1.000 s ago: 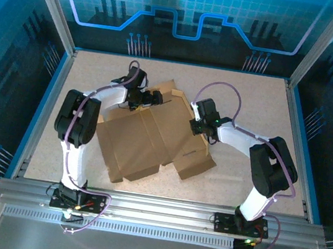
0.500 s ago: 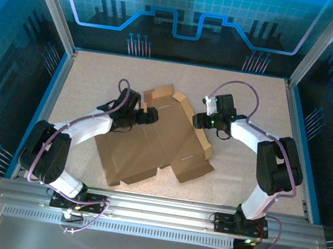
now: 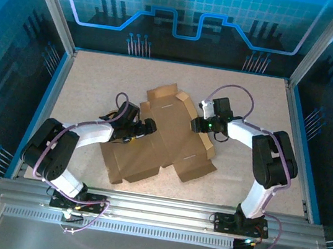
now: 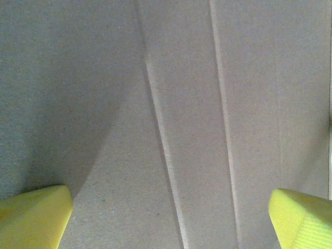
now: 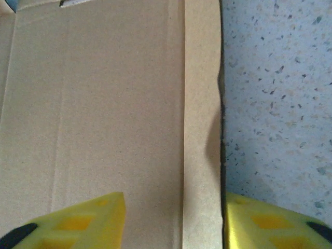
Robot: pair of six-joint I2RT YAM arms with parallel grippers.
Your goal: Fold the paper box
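The paper box (image 3: 157, 142) is lying mostly flat at the middle of the speckled counter (image 3: 98, 77). It is plain brown corrugated board, matte, scored with straight creases and cut with slots. Small flaps are standing up along its 12 o'clock end.

The left hand (image 3: 145, 127) is hovering over the box's 9 o'clock side. Its yellow fingers (image 4: 36, 212) are spreading wide above creased board and gripping nothing.

The right hand (image 3: 198, 125) is sitting at the box's 3 o'clock edge. Its yellow fingers (image 5: 83, 223) are standing partly apart, straddling a narrow edge strip beside bare counter without pinching it.

Whether any fingertip is touching the board is hard to make out, and the wrist views are cutting off the finger bases.
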